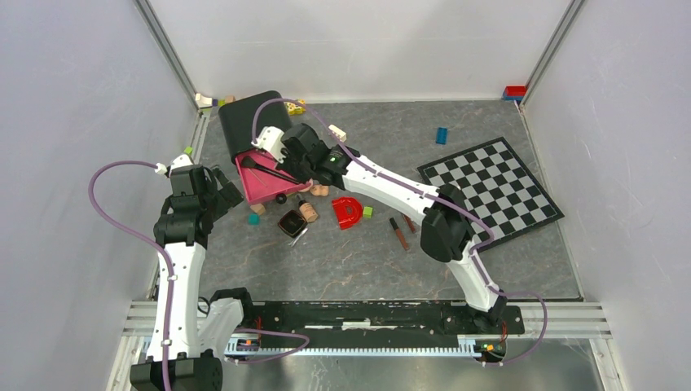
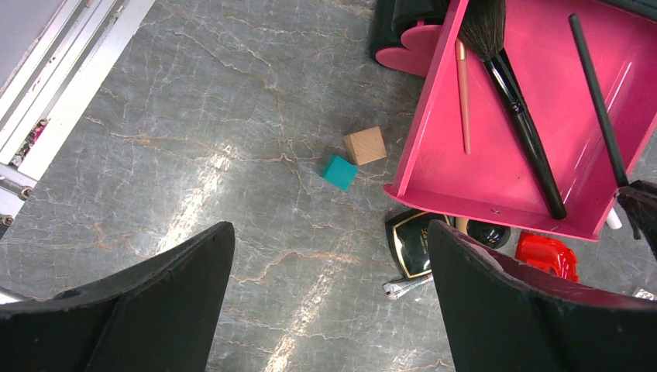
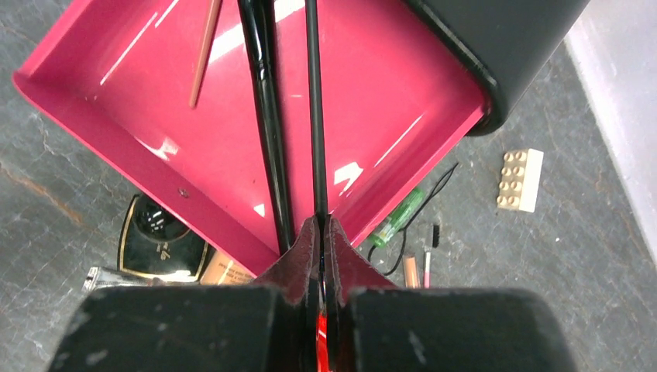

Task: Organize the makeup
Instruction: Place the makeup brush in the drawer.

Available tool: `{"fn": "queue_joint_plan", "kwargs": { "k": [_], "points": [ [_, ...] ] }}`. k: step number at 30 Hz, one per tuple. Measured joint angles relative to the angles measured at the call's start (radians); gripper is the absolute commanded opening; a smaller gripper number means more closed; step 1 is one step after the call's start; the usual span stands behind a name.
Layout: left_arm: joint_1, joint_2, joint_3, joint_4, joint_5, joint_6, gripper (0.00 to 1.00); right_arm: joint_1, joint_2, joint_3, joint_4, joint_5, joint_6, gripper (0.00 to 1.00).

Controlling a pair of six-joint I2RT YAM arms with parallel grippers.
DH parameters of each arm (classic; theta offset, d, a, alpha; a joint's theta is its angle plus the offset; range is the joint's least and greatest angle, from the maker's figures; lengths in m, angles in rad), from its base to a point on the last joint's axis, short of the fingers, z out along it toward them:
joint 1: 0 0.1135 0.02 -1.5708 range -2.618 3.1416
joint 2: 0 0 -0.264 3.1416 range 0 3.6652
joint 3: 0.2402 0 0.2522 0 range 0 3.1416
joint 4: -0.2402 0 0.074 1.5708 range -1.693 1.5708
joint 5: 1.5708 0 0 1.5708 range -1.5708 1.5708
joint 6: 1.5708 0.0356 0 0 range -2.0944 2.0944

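Note:
My right gripper [image 3: 320, 225] is shut on a thin black wand [image 3: 312, 101] and holds it over the pink tray [image 3: 387, 101]. In the tray lie a black brush [image 3: 263, 116] and a thin copper-brown stick [image 3: 204, 54]. The top view shows this gripper [image 1: 281, 171] at the tray's [image 1: 259, 191] near edge. My left gripper [image 2: 329, 232] is open and empty above the table, left of the tray [image 2: 496, 155]. A square black compact [image 2: 409, 240] lies below the tray's edge. A beige bottle [image 3: 225, 267] lies beside it. Two dark-red tubes [image 1: 398, 233] lie to the right.
The tray's black lid [image 1: 248, 122] stands open behind it. A tan cube [image 2: 365, 145] and a teal cube [image 2: 339, 172] lie left of the tray. A red D-shaped piece [image 1: 348, 212], a checkerboard [image 1: 489, 187], a green tube [image 3: 397, 217] and a beige brick [image 3: 519, 180] lie around.

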Motion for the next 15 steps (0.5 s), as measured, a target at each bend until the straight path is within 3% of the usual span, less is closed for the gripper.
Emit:
{"fn": "queue_joint_plan", "kwargs": {
  "k": [15],
  "points": [
    [0.000,0.000,0.000,0.000,0.000,0.000,1.00,0.020,0.071,0.047,0.094,-0.001,-0.062,0.01]
  ]
}}
